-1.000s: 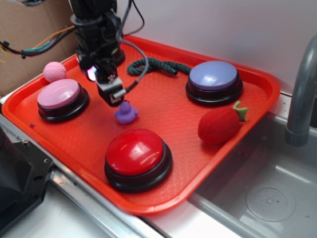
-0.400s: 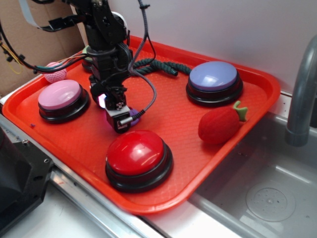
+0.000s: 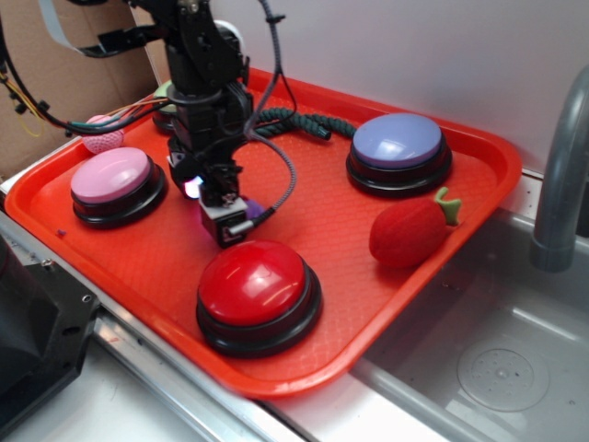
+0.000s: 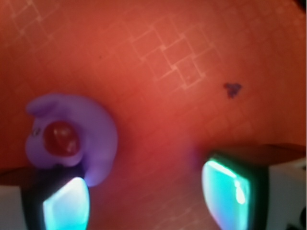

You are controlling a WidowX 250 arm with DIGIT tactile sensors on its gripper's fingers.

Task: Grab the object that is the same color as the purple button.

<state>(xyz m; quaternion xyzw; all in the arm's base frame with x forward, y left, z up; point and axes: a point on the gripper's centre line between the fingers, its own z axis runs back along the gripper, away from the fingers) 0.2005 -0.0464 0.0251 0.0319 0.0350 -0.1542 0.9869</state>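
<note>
On the red tray (image 3: pixel 433 276), between the pink-topped button (image 3: pixel 115 180) and the red button (image 3: pixel 256 285), the gripper (image 4: pixel 144 191) stands spread over the purple duck (image 4: pixel 72 136), which hugs one pad, so centre it before pinching; outside, the arm seemingly hides nearly all of the duck.

Tray (image 3: pixel 479 175): red-orange plastic with a waffle texture, beside a steel sink (image 3: pixel 479 368).
Red button (image 3: pixel 256 287): near front edge, black base.
Pink button (image 3: pixel 114 182): left side.
Strawberry toy (image 3: pixel 409 232): right, lying on its side.
Pink knitted ball (image 3: pixel 99 136): far left corner.
Dark rope (image 3: pixel 299 122): coiled at back.
Faucet (image 3: pixel 560 175): grey, right edge.
</note>
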